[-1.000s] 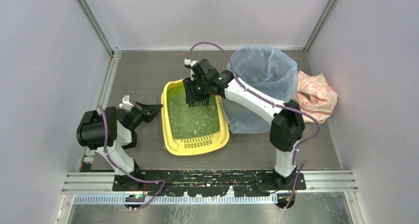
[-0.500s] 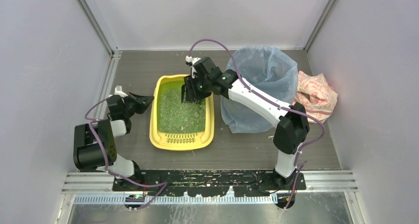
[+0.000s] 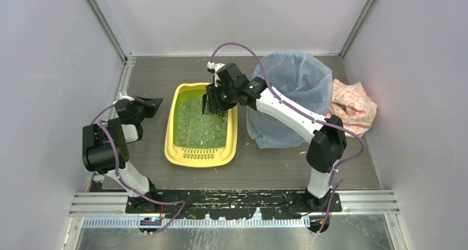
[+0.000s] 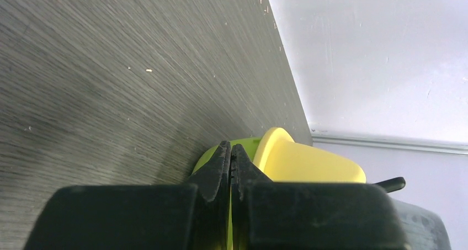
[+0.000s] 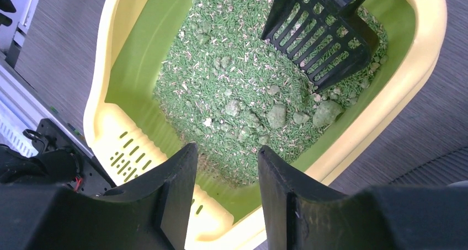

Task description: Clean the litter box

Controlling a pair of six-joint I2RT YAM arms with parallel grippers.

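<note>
I am cleaning the litter box, which is sitting in the middle of the table, a bit toward the left edge, with its grate end pointing at the near edge. My right gripper is hanging over the box with its fingers partly apart, and I am seeing nothing between them. The black scoop is sitting just past them with its blade in the green litter. My left gripper is shut tight on nothing, near the box's far left corner and, I think, not touching it. I think I am getting ready to scoop. To do it well, I am planning to grab the handle firmly and slide the blade low under the clumps. Then I am shaking it gently so loose bits are falling through the slots, and carrying it level to the bin by the table's far right corner.
</note>
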